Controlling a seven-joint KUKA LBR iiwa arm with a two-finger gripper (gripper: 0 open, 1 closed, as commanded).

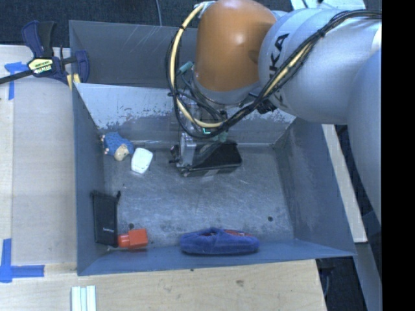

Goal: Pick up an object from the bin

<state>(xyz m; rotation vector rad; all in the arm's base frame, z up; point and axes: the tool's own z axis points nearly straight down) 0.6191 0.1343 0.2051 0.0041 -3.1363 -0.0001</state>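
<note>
The gripper (187, 157) is hovering beside a flat black rectangular object (220, 157) (grey metal bin's (259, 196) far middle). Spread or pinching: cannot tell.

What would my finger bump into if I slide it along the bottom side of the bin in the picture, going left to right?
black flat box → small orange block → long blue floppy thing

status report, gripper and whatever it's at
Gripper low at bin's back centre, right by a black flat thing. Hold unconfirmed. White lump to its left, apart.
</note>
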